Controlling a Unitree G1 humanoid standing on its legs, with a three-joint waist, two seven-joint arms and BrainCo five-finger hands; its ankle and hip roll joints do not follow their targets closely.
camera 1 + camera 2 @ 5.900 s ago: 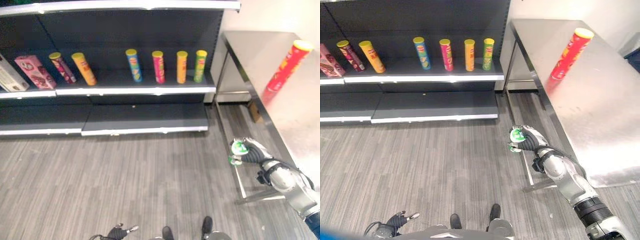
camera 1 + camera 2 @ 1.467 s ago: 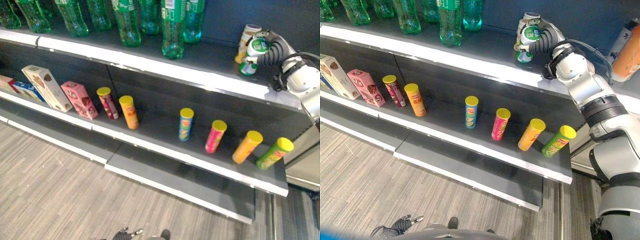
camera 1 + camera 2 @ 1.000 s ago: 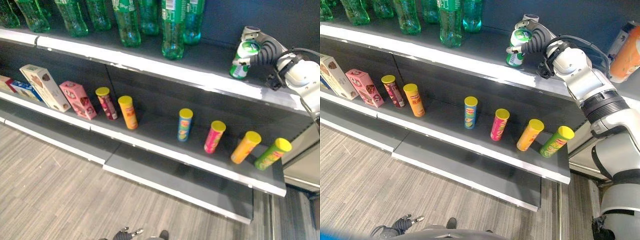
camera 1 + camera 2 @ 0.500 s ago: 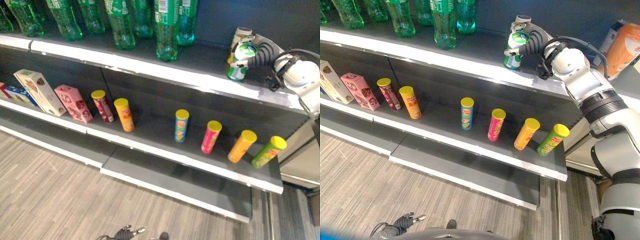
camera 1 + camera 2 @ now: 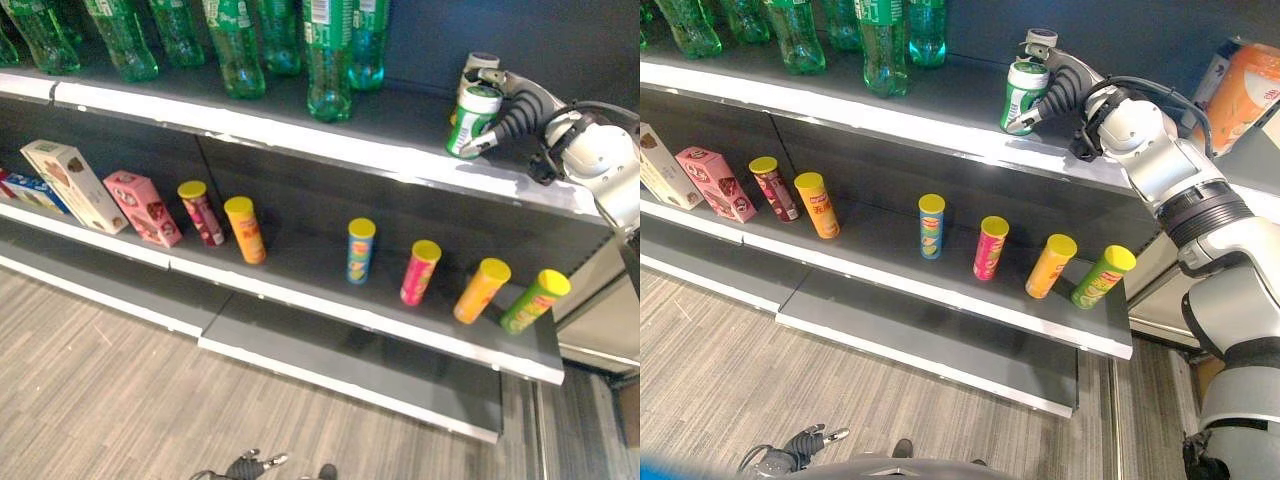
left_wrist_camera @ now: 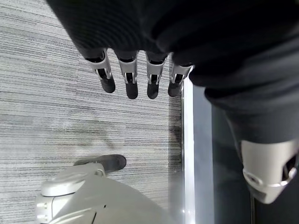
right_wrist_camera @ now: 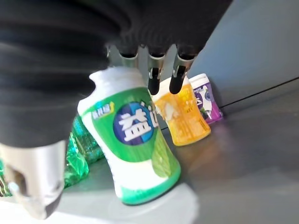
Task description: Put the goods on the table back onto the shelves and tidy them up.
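A green-and-white gum bottle [image 5: 471, 122] [image 7: 138, 144] stands upright on the upper shelf [image 5: 330, 145], near its right end. My right hand [image 5: 1072, 86] is beside it, open; its straight fingers [image 7: 153, 74] reach past the bottle's top and its thumb stays apart from the bottle. An orange jar [image 7: 184, 119] and a purple one [image 7: 205, 98] stand just behind the bottle. My left hand [image 6: 135, 74] hangs low over the floor with straight fingers, open and holding nothing.
Green drink bottles [image 5: 325, 55] fill the upper shelf to the left. On the middle shelf stand several chip cans [image 5: 360, 250], with snack boxes [image 5: 145, 207] further left. An orange pack [image 5: 1250, 95] sits at the far right.
The gum bottle has gone from tilted in my curled right hand to upright on the shelf. The fingers have straightened off it. The camera has shifted slightly.
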